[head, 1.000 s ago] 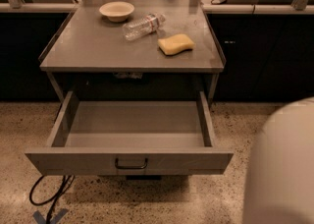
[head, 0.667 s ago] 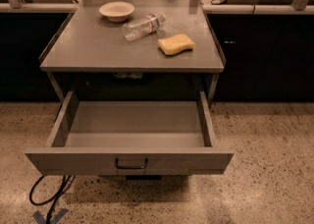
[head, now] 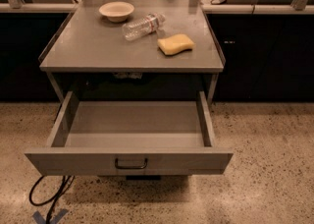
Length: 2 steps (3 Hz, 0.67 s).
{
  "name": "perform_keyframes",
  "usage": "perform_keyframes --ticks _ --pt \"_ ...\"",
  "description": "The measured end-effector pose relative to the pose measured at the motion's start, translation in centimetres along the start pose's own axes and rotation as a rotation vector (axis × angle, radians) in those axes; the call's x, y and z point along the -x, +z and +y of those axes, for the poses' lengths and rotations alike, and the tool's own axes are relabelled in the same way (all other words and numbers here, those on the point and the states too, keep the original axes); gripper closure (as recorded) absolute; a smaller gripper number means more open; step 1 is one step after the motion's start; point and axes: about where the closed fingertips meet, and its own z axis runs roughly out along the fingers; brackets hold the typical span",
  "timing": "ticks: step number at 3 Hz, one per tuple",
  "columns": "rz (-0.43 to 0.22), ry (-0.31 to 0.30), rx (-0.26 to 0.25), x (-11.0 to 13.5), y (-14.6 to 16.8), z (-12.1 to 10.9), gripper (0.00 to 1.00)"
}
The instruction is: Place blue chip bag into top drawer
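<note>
The top drawer (head: 130, 161) of the grey cabinet stands pulled out wide, its flat front panel with a small dark wire handle (head: 131, 163) facing me. The drawer's inside shows only its bare grey floor. The blue chip bag is out of view: it shows neither on the cabinet top nor in the drawer. The gripper is not in view, and no part of the arm shows.
On the cabinet top (head: 88, 46) lie a white bowl (head: 116, 10), a clear plastic bottle (head: 143, 25) on its side and a yellow sponge (head: 175, 44). A black cable (head: 49, 196) loops on the speckled floor at the lower left. Dark counters run behind.
A large pale rounded shape at the lower right, seen a second ago, has gone out of view. The drawer and the things on top have not moved.
</note>
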Motion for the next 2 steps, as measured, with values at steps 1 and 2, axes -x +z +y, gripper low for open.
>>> perform_keyframes --ticks 1,2 --pt "0.068 -0.013 0.035 -4.18 0.5 2.41 1.0" --pt "0.08 -0.017 0.053 -4.46 0.66 3.08 1.0"
